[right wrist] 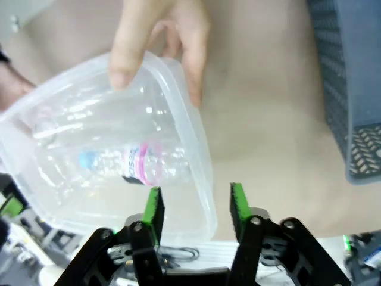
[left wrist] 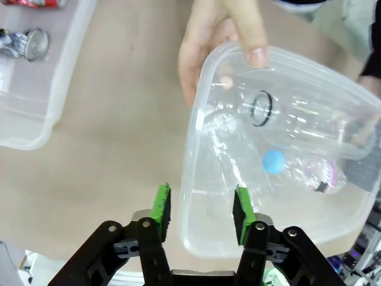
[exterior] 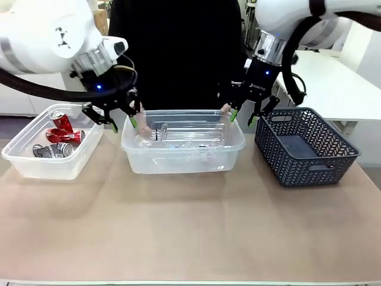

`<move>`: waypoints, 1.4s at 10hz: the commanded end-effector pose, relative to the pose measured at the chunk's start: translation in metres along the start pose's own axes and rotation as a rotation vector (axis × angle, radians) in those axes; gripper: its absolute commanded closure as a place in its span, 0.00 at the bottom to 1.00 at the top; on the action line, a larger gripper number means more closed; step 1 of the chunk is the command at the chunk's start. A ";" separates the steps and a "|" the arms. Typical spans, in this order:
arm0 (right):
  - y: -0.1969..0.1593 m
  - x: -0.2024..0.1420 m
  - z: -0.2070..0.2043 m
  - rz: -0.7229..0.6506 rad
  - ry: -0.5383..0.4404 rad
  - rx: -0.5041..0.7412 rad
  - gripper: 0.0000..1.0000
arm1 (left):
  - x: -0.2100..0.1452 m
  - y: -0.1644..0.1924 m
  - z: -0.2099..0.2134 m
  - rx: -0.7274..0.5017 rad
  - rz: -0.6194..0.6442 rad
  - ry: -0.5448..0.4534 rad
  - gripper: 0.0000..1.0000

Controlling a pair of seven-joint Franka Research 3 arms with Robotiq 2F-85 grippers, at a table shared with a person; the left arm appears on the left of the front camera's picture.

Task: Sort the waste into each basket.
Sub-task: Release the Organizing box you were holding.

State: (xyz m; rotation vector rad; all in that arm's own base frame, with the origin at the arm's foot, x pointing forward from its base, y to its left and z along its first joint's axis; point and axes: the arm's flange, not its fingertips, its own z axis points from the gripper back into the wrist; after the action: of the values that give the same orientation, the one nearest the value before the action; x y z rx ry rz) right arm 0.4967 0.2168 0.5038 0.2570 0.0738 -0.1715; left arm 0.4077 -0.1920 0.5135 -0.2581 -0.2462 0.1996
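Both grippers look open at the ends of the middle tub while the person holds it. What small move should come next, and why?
Probably lift both grippers clear: their fingers stand apart, the bottle tub sits on the table, and the person's hands grip its rim.

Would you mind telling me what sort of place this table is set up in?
Most likely a robotics lab bench: two white arms, left pincer and right pincer, share a table with a person holding a clear tub of bottles.
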 end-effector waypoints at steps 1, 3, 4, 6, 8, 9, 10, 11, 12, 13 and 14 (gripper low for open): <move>-0.025 -0.022 0.006 0.010 -0.092 0.071 0.03 | -0.019 0.020 0.019 -0.092 -0.036 -0.075 0.00; -0.033 -0.029 0.011 0.040 -0.143 0.144 0.00 | -0.023 0.027 0.022 -0.170 -0.084 -0.035 0.00; -0.036 -0.029 0.010 0.083 -0.156 0.176 0.00 | -0.022 0.030 0.017 -0.181 -0.108 0.000 0.00; -0.035 -0.023 0.004 0.147 -0.172 0.205 0.00 | -0.018 0.031 0.003 -0.181 -0.124 0.061 0.00; -0.027 -0.026 0.018 0.053 -0.157 0.138 0.00 | -0.024 0.026 0.010 -0.164 -0.103 0.021 0.00; -0.027 -0.026 0.018 0.053 -0.157 0.138 0.00 | -0.024 0.026 0.010 -0.164 -0.103 0.021 0.00; -0.027 -0.026 0.018 0.053 -0.157 0.138 0.00 | -0.024 0.026 0.010 -0.164 -0.103 0.021 0.00; -0.027 -0.026 0.018 0.053 -0.157 0.138 0.00 | -0.024 0.026 0.010 -0.164 -0.103 0.021 0.00; -0.027 -0.026 0.018 0.053 -0.157 0.138 0.00 | -0.024 0.026 0.010 -0.164 -0.103 0.021 0.00; -0.027 -0.026 0.018 0.053 -0.157 0.138 0.00 | -0.024 0.026 0.010 -0.164 -0.103 0.021 0.00; -0.027 -0.026 0.018 0.053 -0.157 0.138 0.00 | -0.022 0.026 0.011 -0.162 -0.112 0.027 0.00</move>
State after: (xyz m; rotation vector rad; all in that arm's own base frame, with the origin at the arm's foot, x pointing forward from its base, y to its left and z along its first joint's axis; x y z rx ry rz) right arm 0.4674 0.1904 0.5128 0.3941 -0.1057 -0.1238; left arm 0.3795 -0.1704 0.5113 -0.4054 -0.2480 0.0654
